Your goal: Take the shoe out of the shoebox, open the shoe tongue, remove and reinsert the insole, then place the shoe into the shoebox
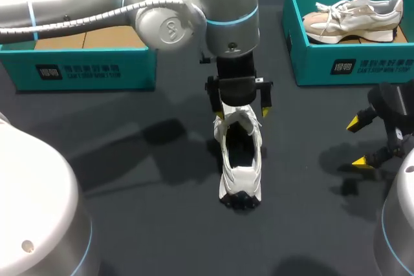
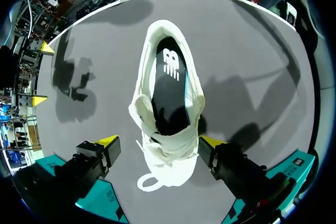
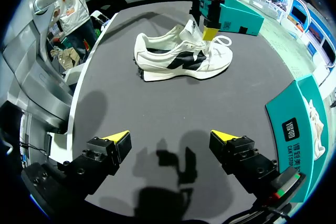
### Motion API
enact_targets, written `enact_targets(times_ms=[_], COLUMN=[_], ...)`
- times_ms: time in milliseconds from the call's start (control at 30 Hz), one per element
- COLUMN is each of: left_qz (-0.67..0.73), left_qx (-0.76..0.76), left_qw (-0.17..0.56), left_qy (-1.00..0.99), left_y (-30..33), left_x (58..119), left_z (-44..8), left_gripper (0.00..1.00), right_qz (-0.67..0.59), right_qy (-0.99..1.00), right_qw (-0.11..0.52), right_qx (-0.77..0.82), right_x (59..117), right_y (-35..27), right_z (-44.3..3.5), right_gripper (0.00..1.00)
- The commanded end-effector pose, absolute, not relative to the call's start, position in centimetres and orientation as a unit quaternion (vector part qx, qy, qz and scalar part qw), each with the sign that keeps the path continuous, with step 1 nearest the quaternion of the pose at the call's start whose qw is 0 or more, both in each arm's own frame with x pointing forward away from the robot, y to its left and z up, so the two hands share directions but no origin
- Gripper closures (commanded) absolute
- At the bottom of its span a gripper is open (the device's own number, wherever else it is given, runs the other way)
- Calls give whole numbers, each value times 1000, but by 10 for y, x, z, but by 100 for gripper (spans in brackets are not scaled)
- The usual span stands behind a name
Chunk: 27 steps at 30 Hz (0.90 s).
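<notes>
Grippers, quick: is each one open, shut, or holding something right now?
Left gripper: jaws open, straddling the white shoe, not clamped on it.
Right gripper: jaws open, holding nothing.

A robot test or demonstration cell rather than a home or a shop; the staging shows it. The dark grey table (image 1: 97,134) is plain, with a pale rounded rim in the wrist views; two heavy silver-grey industrial arms work over it, the left arm (image 1: 97,4) and the right arm (image 1: 398,218), with cyan rings at their joints; each ends in a black claw with bright yellow tips, the left claw (image 1: 242,114) and the right claw (image 1: 359,141). The props are matched: a teal left shoebox (image 1: 84,69) and right shoebox (image 1: 349,66) with printed labels stand at the far side; a white sneaker (image 1: 240,159) lies mid-table; a beige-and-white sneaker (image 1: 352,21) lies in the right shoebox.
</notes>
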<state>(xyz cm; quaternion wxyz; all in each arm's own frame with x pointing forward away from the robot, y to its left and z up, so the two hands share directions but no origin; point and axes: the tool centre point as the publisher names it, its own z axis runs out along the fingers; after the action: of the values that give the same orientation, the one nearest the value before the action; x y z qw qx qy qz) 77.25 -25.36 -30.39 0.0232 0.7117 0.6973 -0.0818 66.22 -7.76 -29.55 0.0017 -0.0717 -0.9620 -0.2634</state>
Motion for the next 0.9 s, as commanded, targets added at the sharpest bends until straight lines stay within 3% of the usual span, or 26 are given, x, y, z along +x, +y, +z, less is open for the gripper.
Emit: enact_targets(times_ms=[33, 233, 433, 500, 733, 900], left_qz=[-80, -86, -103, -101, -101, -108], left_qx=[715, 714, 718, 721, 739, 745], left_qw=[20, 18, 2, 0, 0, -7], left_qy=[694, 694, 689, 686, 667, 659], left_y=[-250, -247, -253, -255, -262, -263], left_x=[773, 785, 805, 807, 795, 786], left_z=[-302, -290, -269, -265, -261, -267], left_gripper=[2, 4, 49, 57, 65, 66], right_qz=[-262, -262, -262, -262, -262, -262], right_qy=[-962, -962, -962, -962, -962, -962], right_qw=[0, 0, 0, 0, 0, 0], right_qx=[-72, -72, -72, -72, -72, -72], right_x=[660, 660, 660, 660, 660, 660], right_y=[-77, -77, -77, -77, -77, -77], right_z=[-295, -295, -295, -295, -295, -295], right_gripper=[0, 0, 0, 0, 0, 0])
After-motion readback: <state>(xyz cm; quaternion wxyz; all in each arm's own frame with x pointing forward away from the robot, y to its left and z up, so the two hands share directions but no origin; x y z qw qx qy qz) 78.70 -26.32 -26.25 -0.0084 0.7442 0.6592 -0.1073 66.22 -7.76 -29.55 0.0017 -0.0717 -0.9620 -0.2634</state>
